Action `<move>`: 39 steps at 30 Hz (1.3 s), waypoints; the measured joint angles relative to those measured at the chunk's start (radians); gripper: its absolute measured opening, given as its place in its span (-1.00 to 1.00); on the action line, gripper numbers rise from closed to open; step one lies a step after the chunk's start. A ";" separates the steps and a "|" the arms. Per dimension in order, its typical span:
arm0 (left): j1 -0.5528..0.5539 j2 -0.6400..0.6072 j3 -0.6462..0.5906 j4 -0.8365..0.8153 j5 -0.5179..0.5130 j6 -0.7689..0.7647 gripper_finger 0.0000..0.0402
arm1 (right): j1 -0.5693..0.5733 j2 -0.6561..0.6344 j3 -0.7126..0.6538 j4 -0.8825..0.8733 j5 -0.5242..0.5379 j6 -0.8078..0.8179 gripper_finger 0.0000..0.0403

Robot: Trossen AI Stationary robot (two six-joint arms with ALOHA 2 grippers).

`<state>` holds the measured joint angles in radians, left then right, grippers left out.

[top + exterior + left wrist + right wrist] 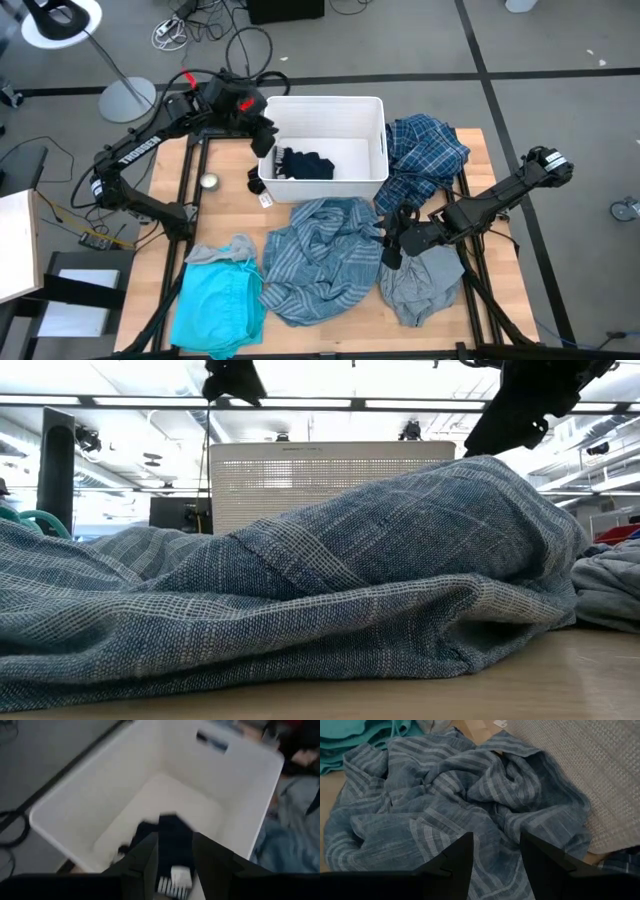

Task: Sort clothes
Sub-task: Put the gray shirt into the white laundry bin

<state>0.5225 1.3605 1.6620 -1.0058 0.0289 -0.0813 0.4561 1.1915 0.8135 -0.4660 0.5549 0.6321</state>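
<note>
1. Hovering over the white rectangular plastic bin (372,140) at its 9 o'clock rim, the left tool (175,857) has its fingers spread, a dark piece showing in the gap; whether they pinch it I cannot tell.
2. Small dark striped pieces (306,164) lie inside the bin, just below that tool.
3. The right tool (496,852), fingers spread and empty, hangs over the crumpled blue-grey striped shirt (320,255) at its 3 o'clock edge, on the tabletop (505,265).
4. Around it: the plain grey garment (425,285) at 4 o'clock, the navy-white plaid shirt (425,150) at 1 o'clock against the bin, and the bright turquoise garment (220,305) at 8 o'clock.
5. Risk: the striped shirt overlaps its neighbours, so a grab may drag the grey garment along or catch only one loose fold that slips.
</note>
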 joint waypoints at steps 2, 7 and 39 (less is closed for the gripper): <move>-0.009 -0.001 -0.014 -0.022 -0.001 0.007 -0.37 | 0.000 0.000 0.000 -0.015 0.000 0.013 -0.18; -0.043 -0.068 -0.157 0.030 0.014 0.022 -0.37 | 0.001 0.000 0.000 -0.077 -0.025 0.067 -0.18; -0.107 -0.805 -1.173 0.599 0.020 -0.318 -0.37 | 0.238 0.215 0.001 -0.410 -0.329 0.643 -0.19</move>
<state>0.4156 0.5552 0.4889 -0.4068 0.0492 -0.3992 0.6936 1.4063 0.8143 -0.8760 0.2257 1.2750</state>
